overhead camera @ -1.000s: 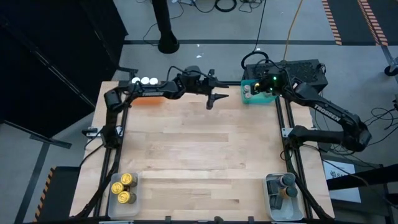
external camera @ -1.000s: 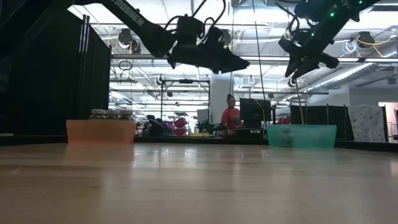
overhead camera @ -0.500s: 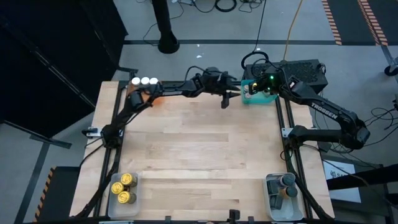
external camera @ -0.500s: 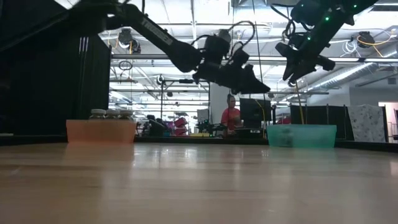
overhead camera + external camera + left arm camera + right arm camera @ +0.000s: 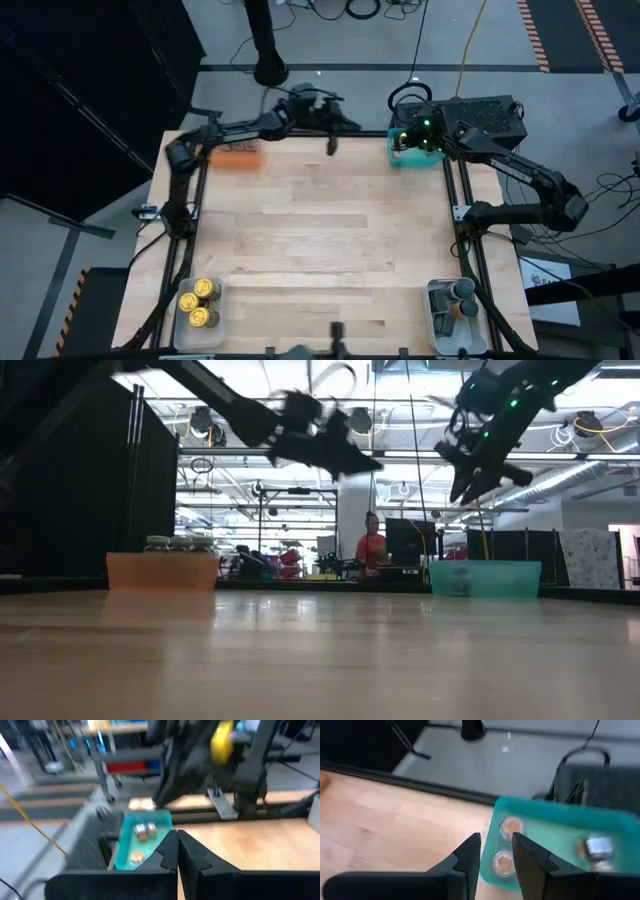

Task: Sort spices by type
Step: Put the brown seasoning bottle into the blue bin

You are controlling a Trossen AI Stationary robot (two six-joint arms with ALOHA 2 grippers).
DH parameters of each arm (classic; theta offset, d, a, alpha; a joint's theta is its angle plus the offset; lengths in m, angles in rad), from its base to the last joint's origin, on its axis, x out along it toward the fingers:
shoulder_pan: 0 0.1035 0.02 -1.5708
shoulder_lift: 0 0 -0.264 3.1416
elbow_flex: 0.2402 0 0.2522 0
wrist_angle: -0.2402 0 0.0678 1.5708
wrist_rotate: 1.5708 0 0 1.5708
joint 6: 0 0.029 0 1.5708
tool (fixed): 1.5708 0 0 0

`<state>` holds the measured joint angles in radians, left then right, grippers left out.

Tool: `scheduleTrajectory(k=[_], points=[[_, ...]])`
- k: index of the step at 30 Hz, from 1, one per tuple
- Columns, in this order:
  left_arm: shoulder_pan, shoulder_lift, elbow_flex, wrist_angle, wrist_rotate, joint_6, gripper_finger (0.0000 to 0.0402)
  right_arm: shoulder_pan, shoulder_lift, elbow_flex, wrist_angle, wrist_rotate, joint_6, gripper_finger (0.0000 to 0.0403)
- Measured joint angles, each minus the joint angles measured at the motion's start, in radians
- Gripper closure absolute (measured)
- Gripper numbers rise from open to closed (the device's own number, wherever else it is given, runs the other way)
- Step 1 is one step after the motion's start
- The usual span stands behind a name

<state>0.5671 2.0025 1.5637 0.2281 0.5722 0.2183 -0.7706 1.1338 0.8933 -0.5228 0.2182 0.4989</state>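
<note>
Both arms up at far edge of pale wooden table [image 5: 320, 240]; jars sit sorted in four corner trays.

L to R: near-left clear tray [image 5: 186, 322] holds three gold-lidded jars [image 5: 199, 303]. Far-left orange plastic tray [image 5: 162, 571] w/ white-topped pale jars [image 5: 180, 543] standing in it, seen in low view; left arm covers most of it from above. Left gripper [image 5: 331, 146] raised over far edge, centre-left, fingers [image 5: 167, 855] pressed together, nothing between them. Right gripper [image 5: 401, 143] hangs above far-right teal plastic tray [image 5: 555, 842], fingers [image 5: 470, 855] a narrow gap apart, holding nothing. In teal tray: brownish jars [image 5: 510, 826], lids up, one grey-lidded jar on its side. Near-right clear tray [image 5: 440, 310] holds dark blackish jars [image 5: 463, 292]. Person in red top [image 5: 371, 546] in room beyond table.
</note>
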Motion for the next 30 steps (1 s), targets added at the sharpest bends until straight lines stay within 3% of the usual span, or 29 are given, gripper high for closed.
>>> scheduleTrajectory(k=[6,10,13,16,20,25,30], points=[[0.026,-0.237,-0.284,0.208,-0.057,0.027,0.0399,-0.015,0.246,0.109,-0.058,-0.091,0.063,0.0350],[0.019,-0.359,-0.382,0.211,-0.107,0.071,0.0400,-0.015,0.406,0.266,-0.260,-0.047,0.082,0.0395],[0.030,-0.435,-0.434,0.210,-0.115,0.080,0.0400,-0.007,0.493,0.361,-0.372,-0.029,0.085,0.0395],[0.047,-0.509,-0.488,0.205,-0.120,0.085,0.0400,0.015,0.547,0.412,-0.439,-0.011,0.102,0.0397],[0.084,-0.609,-0.545,0.213,-0.120,0.086,0.0400,0.039,0.588,0.413,-0.431,-0.006,0.105,0.0401],[0.120,-0.709,-0.598,0.210,-0.155,0.094,0.0397,0.046,0.623,0.413,-0.432,0.095,0.149,0.0402],[0.142,-0.802,-0.626,0.195,-0.173,0.108,0.0395,0.029,0.665,0.413,-0.381,0.097,0.144,0.0402]])
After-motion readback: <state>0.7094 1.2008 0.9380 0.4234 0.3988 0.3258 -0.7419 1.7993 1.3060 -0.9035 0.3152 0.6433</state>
